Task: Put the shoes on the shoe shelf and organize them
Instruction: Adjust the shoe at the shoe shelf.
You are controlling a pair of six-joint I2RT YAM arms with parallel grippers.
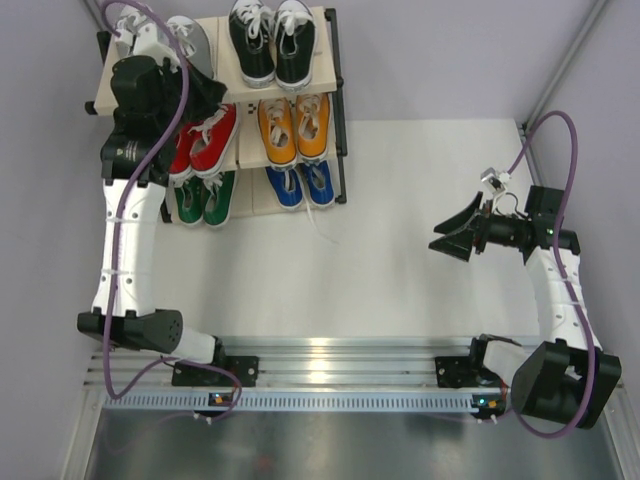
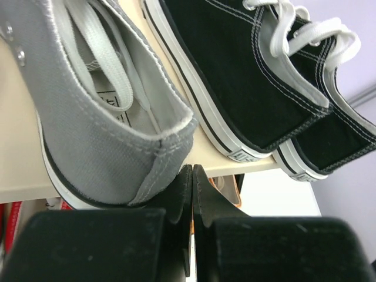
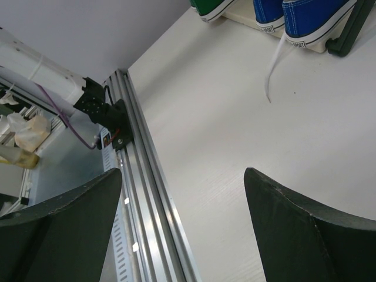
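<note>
Shelf [image 1: 335, 110] stands at the table's [image 1: 420, 300] far left, all three tiers loaded.
- Top board: grey shoes [image 1: 192, 38] at the shelf's left end, partly hidden under the left arm. Black pair [image 1: 268, 42] at its right end.
- Middle tier: red pair [image 1: 208, 140] left, orange pair [image 1: 293, 128] right.
- Bottom tier: green pair [image 1: 205, 198] left, blue pair [image 1: 300, 185] right. One white lace [image 1: 318, 222] from the blue pair trails off the shelf onto the table.

Left gripper [image 2: 192, 175] sits at the front edge of the shelf's top board, just under the heel of a grey shoe [image 2: 106, 117]. Its fingers [image 2: 183, 194] are pressed flat together with nothing between them. Cannot tell whether the tips touch the heel. In the left wrist view the black pair [image 2: 258, 82] stands just beside that grey shoe, heels at the board's edge or a little past it.

Right gripper [image 3: 179, 176] is well apart from the shelf, out over bare table to the shelf's right, jaws spread wide and empty. The green and blue heels on the shelf's bottom tier show at the top of its wrist view.
</note>
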